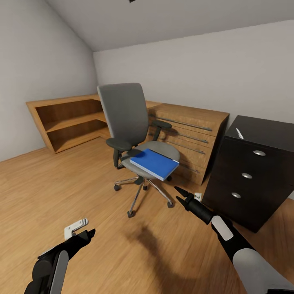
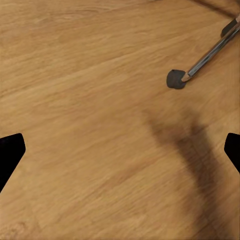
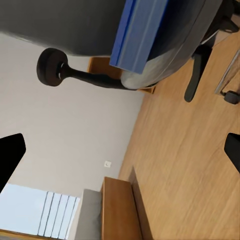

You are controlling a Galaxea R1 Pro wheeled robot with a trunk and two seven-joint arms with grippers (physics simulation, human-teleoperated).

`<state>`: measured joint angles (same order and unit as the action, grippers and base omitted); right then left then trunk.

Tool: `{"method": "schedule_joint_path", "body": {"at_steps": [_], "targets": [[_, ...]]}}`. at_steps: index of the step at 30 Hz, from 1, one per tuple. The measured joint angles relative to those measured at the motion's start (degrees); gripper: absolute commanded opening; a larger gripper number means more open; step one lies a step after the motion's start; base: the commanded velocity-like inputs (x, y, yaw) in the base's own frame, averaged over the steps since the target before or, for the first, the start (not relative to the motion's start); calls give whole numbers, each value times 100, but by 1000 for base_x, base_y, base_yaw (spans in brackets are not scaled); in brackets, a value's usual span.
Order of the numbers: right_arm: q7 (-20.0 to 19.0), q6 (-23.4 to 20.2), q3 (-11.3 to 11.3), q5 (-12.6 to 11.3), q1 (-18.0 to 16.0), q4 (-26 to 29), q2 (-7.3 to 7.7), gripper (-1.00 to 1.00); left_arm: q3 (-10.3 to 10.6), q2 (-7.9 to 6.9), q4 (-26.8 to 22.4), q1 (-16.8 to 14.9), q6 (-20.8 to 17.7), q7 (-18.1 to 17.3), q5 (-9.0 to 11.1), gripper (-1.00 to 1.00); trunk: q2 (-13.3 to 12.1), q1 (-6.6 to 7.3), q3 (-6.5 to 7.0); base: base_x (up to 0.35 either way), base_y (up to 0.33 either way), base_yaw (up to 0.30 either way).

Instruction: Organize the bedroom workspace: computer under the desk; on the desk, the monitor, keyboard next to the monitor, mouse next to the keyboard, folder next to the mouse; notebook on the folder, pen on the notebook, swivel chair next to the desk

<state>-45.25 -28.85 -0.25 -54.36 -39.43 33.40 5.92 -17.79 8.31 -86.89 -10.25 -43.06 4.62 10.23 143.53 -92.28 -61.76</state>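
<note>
A bare attic bedroom it was, pale walls under a sloped ceiling, warm wood floor (image 1: 61, 183) running out to a low light-wood cabinet (image 1: 192, 130) and open shelving (image 1: 69, 122) along the far wall. Up ahead of the right gripper (image 1: 182, 196) stood the swivel chair (image 1: 130, 134), grey and upholstered, black armrests, chrome star base on castors, and right there on the seat lay the folder (image 1: 155, 163): a flat bright-blue rectangle, its near corner poking out over the front edge of the cushion. That overhang looked the place to pinch it, jaws over and under the exposed edge; it seemed thin, light and fairly stiff, with a smooth cover that could slip on a shallow bite, and the chair might roll or swivel if pushed. The right gripper was empty with its fingers parted, tips showing wide apart in the right wrist view, pointed at the folder's edge and near it but not touching. The left gripper (image 1: 83, 236) hung low over bare floor, likewise spread and empty, a chair castor (image 2: 176, 79) just ahead of it. Off beside the right gripper sat the desk (image 1: 253, 175), its glossy black drawer unit with silver knobs, and the pen (image 1: 239, 133) lay on top as a thin white stick.
</note>
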Motion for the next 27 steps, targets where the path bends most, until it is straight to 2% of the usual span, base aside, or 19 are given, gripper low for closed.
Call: {"method": "schedule_joint_path", "body": {"at_steps": [22,23,24,27], "targets": [[41,96,-16,-51,0,23,-50,100,0,0,12,0,0,6,-4,100,0,0,0,0,0,0],[42,97,-16,-51,0,24,-67,100,0,0,12,0,0,6,-4,100,0,0,0,21,0,0],[87,99,-17,-41,1,21,-220,100,0,0,13,-1,0,4,-4,100,0,0,0,45,0,0],[224,104,-29,-45,0,19,-291,100,0,0,12,0,3,1,-3,100,0,1,0,114,0,0]]}}
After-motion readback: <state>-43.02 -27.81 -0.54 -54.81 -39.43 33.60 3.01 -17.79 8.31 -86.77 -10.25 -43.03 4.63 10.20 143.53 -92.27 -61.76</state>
